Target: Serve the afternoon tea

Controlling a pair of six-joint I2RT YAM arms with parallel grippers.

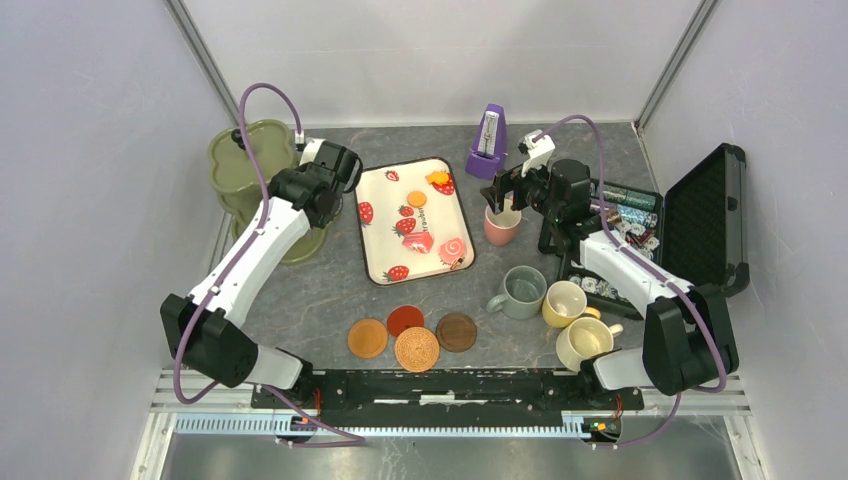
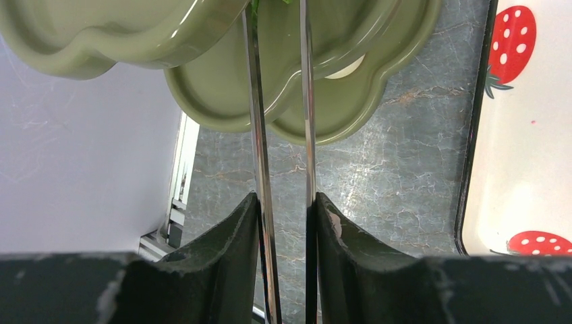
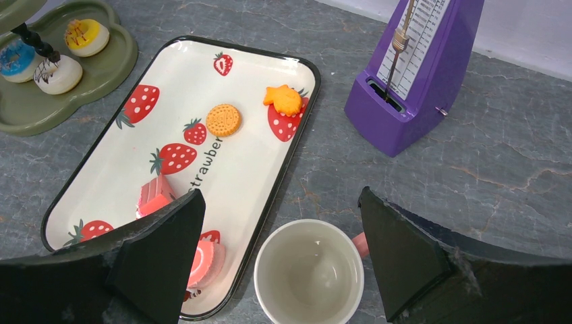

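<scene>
My left gripper (image 1: 335, 165) (image 2: 283, 199) holds thin metal tongs (image 2: 260, 135) that reach toward the olive-green tiered stand (image 1: 250, 165) (image 2: 222, 101). Three pastries (image 3: 59, 74) lie on the stand's lower tier (image 3: 27, 101). My right gripper (image 1: 503, 195) (image 3: 280, 196) is open, its jaws wide apart just above the empty pink mug (image 1: 502, 226) (image 3: 309, 273). The strawberry tray (image 1: 385, 235) (image 3: 101, 162) holds an orange cookie (image 3: 222, 119), an orange fish (image 3: 283, 100), a pink cake (image 3: 154, 196) and a pink roll (image 3: 206, 262). Grey-green (image 1: 522, 291), yellow (image 1: 565, 302) and cream (image 1: 585, 342) mugs stand at the front right. Several coasters (image 1: 417, 349) lie at the front.
A purple metronome (image 1: 488, 142) (image 3: 418, 74) stands behind the pink mug. An open black case (image 1: 710, 215) of small packets sits at the right edge. Walls close in on the left, the back and the right.
</scene>
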